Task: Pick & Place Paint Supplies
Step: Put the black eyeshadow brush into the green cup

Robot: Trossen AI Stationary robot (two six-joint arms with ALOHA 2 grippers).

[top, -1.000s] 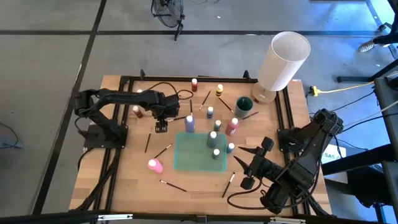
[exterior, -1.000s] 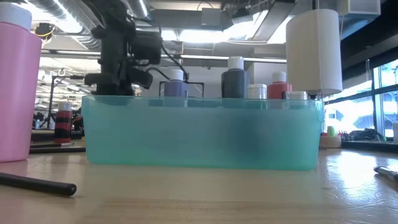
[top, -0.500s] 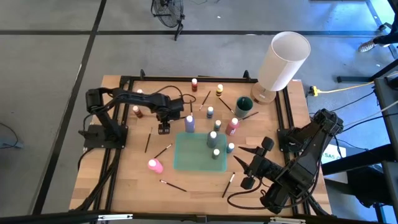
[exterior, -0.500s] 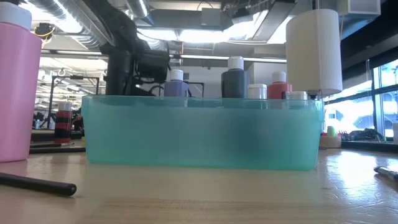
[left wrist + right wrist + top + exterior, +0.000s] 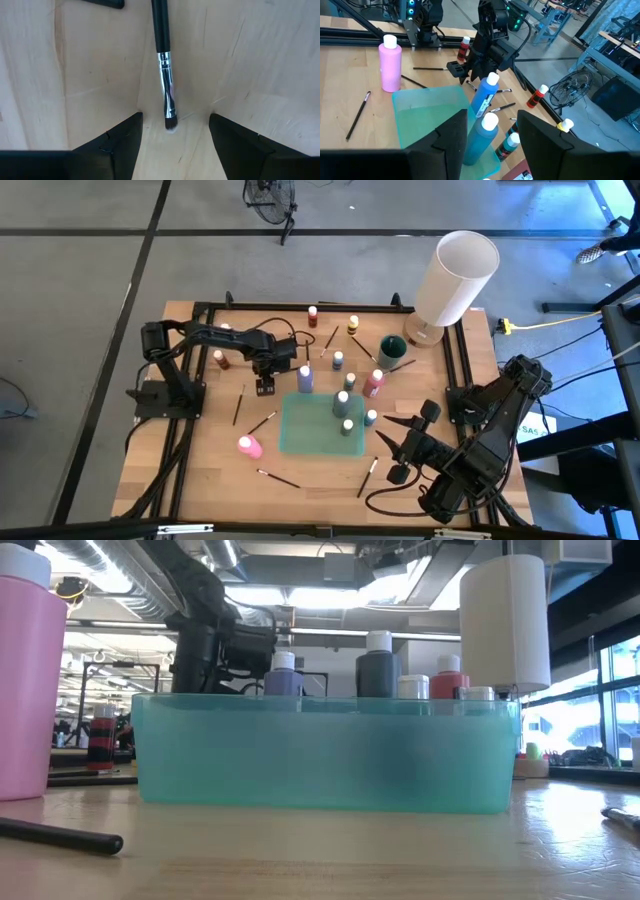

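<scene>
My left gripper [image 5: 265, 386] points down at the table to the left of the purple-blue bottle [image 5: 305, 378]. It is open. In the left wrist view its fingers [image 5: 175, 124] stand on either side of the bristle tip of a dark-handled brush [image 5: 164, 75] that lies flat on the wood, and they do not touch it. My right gripper [image 5: 392, 442] waits open above the near right of the table. Several small paint bottles stand upright in and around the teal tray [image 5: 300, 435]. The pink bottle [image 5: 249, 446] stands near its left corner.
A large white cylinder [image 5: 455, 278] stands at the far right corner, with a dark green cup [image 5: 391, 350] beside it. More brushes [image 5: 262, 422] lie scattered on the wood left of and in front of the tray. Black rails frame the table on its left, far and right edges.
My left gripper has come down toward the table. The bottles, the brushes and the tray have stayed in place.
</scene>
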